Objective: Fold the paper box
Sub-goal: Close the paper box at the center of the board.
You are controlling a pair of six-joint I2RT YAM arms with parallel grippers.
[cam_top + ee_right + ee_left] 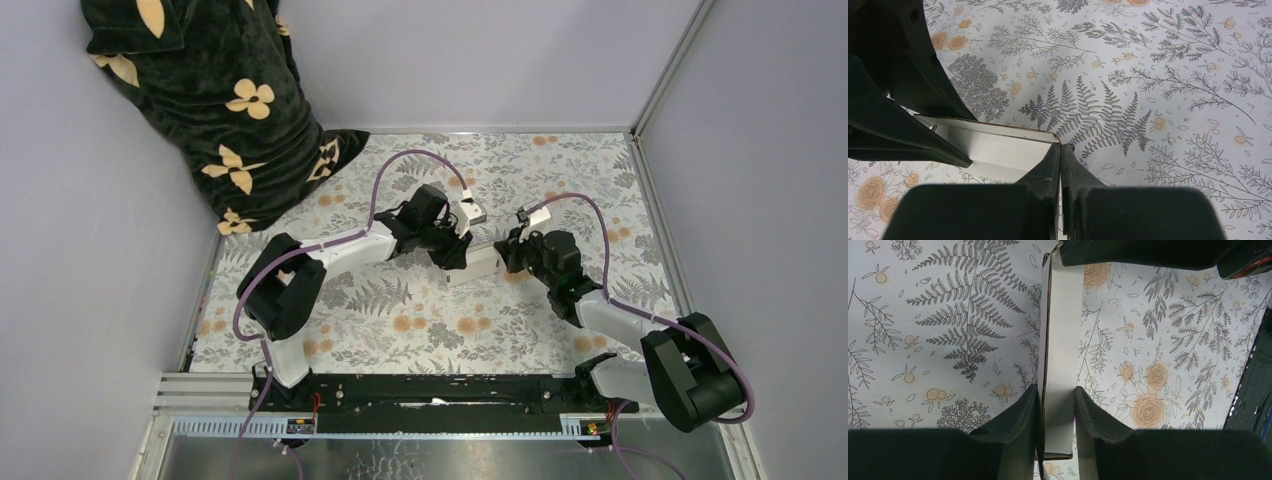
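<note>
Squarely, box (1060,330) in left pincer (1057,392) (clamped)

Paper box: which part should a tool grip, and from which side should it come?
Probably the narrow long panel of the box, across its width, coming from an end, as the left tool does. It is narrow enough to span, and folded edges likely stiffen it. The right tool pinches only a thin wall.

Both arms reach in over the floral tabletop (420,330) and meet near its middle. The left end effector (453,253) and the right end effector (510,253) sit at either end of the white paper box (480,266). A dark cloth (230,110) with yellow flowers slumps in the far left corner.
</note>
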